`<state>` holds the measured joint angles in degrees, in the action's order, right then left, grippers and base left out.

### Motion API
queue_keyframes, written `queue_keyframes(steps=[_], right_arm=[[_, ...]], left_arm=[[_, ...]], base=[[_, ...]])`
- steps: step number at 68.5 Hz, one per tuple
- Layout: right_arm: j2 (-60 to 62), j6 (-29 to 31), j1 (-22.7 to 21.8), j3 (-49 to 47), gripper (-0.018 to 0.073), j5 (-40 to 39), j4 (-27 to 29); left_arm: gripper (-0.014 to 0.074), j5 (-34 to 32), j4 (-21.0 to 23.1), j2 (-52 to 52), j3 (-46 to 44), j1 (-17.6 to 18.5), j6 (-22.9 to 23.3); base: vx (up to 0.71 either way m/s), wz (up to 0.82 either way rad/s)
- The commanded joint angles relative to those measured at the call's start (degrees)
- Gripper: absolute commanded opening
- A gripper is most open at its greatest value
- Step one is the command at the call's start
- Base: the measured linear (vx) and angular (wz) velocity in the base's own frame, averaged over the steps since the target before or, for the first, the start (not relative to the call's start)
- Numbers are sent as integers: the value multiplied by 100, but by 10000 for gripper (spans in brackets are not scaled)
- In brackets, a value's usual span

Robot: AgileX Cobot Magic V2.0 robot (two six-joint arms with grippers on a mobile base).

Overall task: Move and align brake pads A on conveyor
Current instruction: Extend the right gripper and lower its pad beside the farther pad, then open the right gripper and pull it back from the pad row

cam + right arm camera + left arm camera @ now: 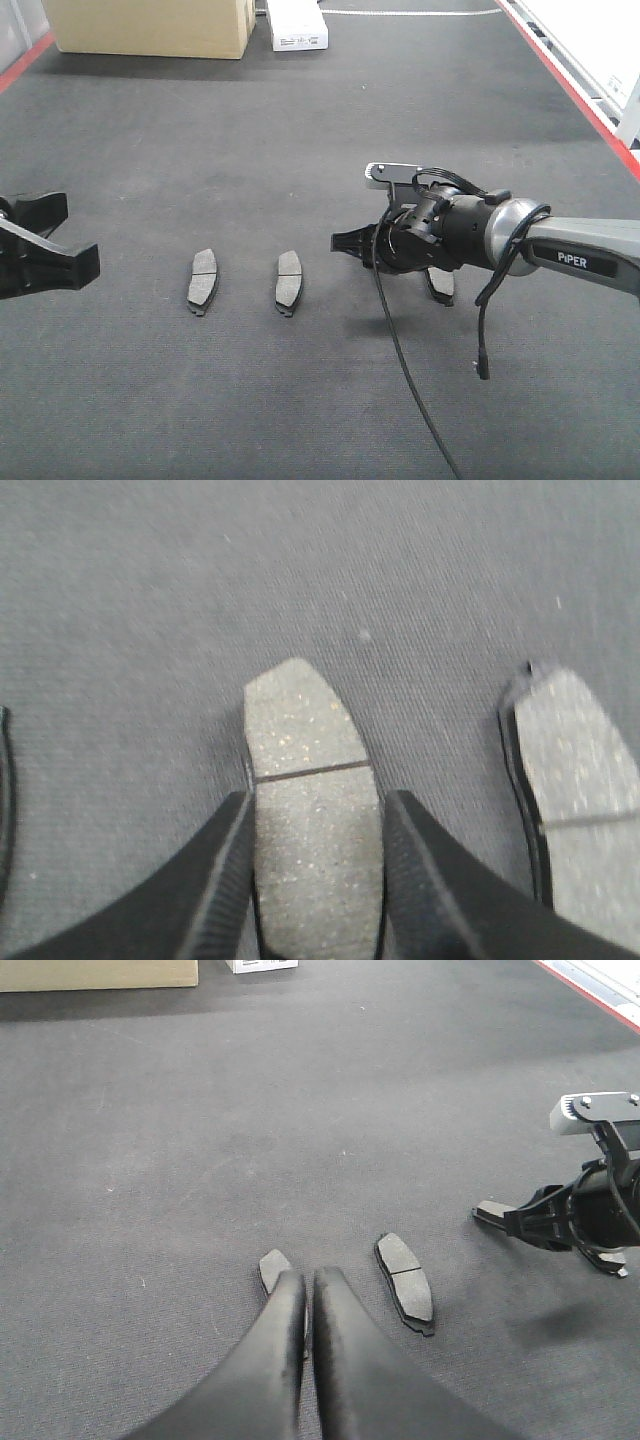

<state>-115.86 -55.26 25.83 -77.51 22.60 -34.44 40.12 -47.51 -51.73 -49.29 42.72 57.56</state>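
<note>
Over on the left, the left pincer [45, 255] hangs high over the conveyor [300, 150], its fingers [285, 1350] pressed together and holding nothing, apparently just waiting its turn. Moving along: two brake pads lie flat on the belt, side by side and roughly parallel, the left pad [203, 280] and the middle pad [288, 281] a small gap apart, which looks like the row being built. Next, the right pincer [345, 243] reaches in low, and its wrist view tells the story: the fingers [215, 880] are spread, with a third pad [312, 830] lying lengthwise between them, close on both flanks but whether touching I can't say. Far right, a fourth pad [441, 285] peeks from under the arm.
</note>
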Motion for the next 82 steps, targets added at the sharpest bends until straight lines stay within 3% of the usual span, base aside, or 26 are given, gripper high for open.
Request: queue_keyframes(steps=[1,35,49,54,72,82], right_arm=[[320,291,-1,-186,176,-57,128],[320,2452,-1,-180,347,467,2314],[352,2495,-1,-180,545,488,2354],[475,2495,-1,-180,573,484,2291],[1375,2478,-1,-67,532,515,1829],[1982,2035,-19,632,491,77,1275]], left_arm=[[-6,-188,-203,47,-136,38,25],[-6,-188,-203,47,-136,38,25],[-6,-188,-203,47,-136,38,25],[-6,-188,-203,47,-136,38,25],[-6,-188,-203,47,-136,38,25],[-6,-188,-203,47,-136,38,25]], base=[[0,0],[0,0],[0,0],[0,0],[0,0],[0,0]])
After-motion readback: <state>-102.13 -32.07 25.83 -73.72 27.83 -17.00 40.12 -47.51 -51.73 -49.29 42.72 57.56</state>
